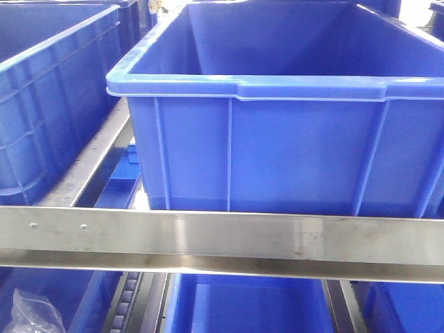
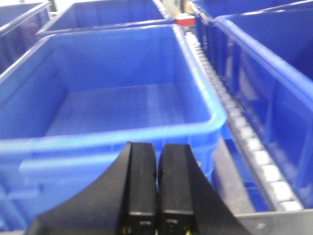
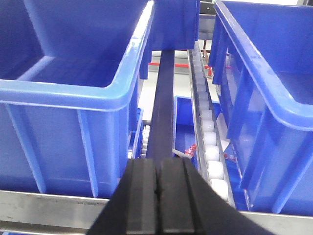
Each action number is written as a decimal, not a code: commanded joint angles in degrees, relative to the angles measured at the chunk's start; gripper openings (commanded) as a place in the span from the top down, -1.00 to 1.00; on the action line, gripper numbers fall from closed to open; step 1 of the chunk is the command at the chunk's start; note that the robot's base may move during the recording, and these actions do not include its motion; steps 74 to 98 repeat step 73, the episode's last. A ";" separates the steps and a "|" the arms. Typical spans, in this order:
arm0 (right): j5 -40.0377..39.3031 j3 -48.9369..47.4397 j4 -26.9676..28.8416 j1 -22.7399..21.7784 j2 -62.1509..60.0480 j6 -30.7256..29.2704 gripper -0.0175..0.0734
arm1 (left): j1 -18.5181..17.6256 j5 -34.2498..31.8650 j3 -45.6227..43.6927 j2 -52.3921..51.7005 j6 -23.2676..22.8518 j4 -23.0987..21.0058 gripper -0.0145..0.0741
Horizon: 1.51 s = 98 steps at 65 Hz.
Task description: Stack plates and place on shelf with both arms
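Observation:
No plates show in any view. My left gripper (image 2: 157, 147) is shut with nothing between its black fingers; it hangs just in front of the near rim of an empty blue bin (image 2: 112, 105). My right gripper (image 3: 157, 162) is also shut and empty, pointing along the gap between two blue bins, above the shelf's steel front rail (image 3: 54, 209). Neither arm appears in the front view, where a large blue bin (image 1: 277, 139) stands on the shelf behind a steel rail (image 1: 222, 239).
Blue bins (image 3: 73, 83) (image 3: 266, 93) flank the gap ahead of the right gripper, with a white roller track (image 3: 210, 147) and a dark bar (image 3: 163, 103) between them. Another roller track (image 2: 244, 132) runs right of the left bin. A lower shelf holds more bins (image 1: 250, 305) and a clear bag (image 1: 31, 312).

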 commanded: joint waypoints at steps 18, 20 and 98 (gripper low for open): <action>-5.23 0.07 -0.64 0.08 -1.07 -0.37 0.51 | 1.65 -2.01 7.20 -11.90 -0.36 0.00 0.49; -5.23 0.07 -0.64 0.08 -1.07 -0.37 0.51 | 1.65 -1.35 7.20 -12.05 -0.36 0.00 0.49; -5.23 0.07 -0.64 0.08 -1.07 -0.37 0.51 | 1.65 -1.35 7.20 -12.05 -0.36 0.00 0.49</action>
